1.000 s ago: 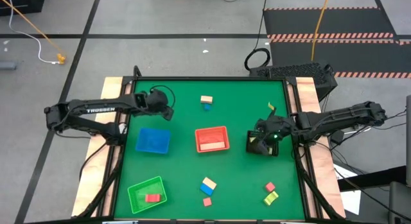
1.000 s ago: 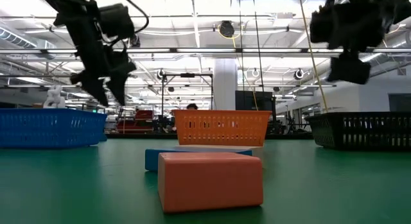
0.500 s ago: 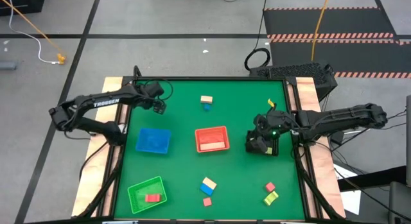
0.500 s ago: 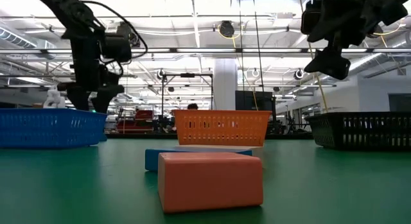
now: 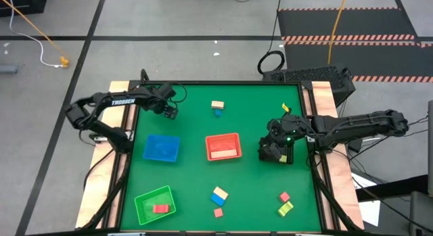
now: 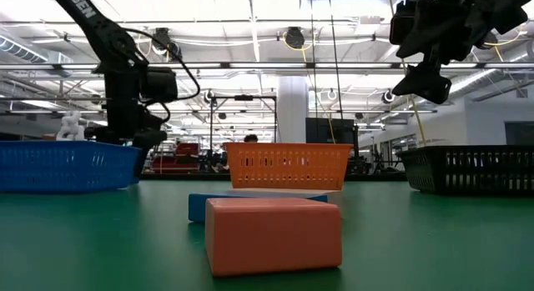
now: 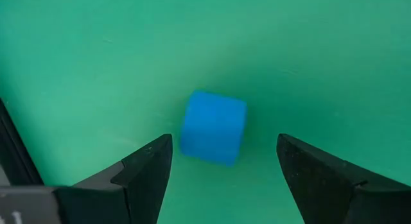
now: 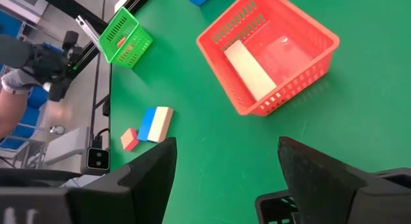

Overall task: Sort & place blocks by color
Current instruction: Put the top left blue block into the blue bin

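The left gripper (image 5: 170, 113) is hanging at the upper left of the counter (image 5: 250, 189), jaws standing wide and empty around a blue cube (image 7: 214, 127) resting on the green surface. The right gripper (image 5: 274, 153) is hovering at centre right beside the red tray (image 5: 223, 146), jaws wide, holding nothing. Other blocks (image 5: 218, 195) are lying along the lower edge.

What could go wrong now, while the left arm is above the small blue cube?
1. The blue cube lies off-centre between the left gripper's open jaws, nearer one of them, so closing may push it away.
2. The right gripper hangs open over the black tray, and lowering it could hit the rim.
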